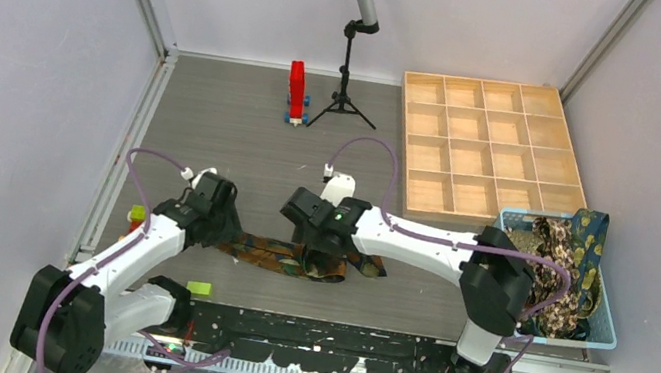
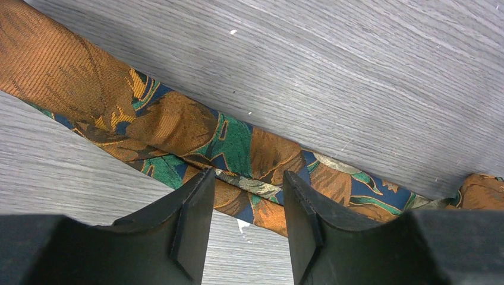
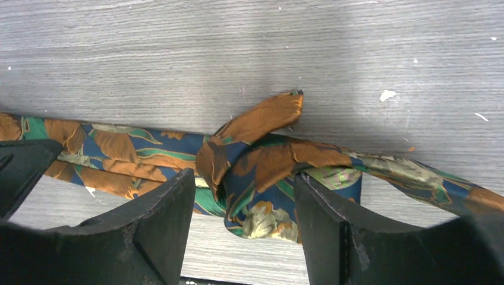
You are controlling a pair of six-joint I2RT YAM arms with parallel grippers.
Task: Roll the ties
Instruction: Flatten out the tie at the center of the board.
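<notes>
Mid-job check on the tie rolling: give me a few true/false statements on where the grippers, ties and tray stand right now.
1. The left gripper and right gripper are both open over the orange-patterned tie. True.
2. That tie is rolled into a tight coil. False: it lies mostly flat, with only a loose fold at the right gripper.
3. The wooden tray holds a rolled tie. False: no tie shows in its compartments.
4. More ties sit in the blue basket. True.

Bright, even light comes from above, the tie throws a soft shadow on the table, and everything looks sharp.
</notes>
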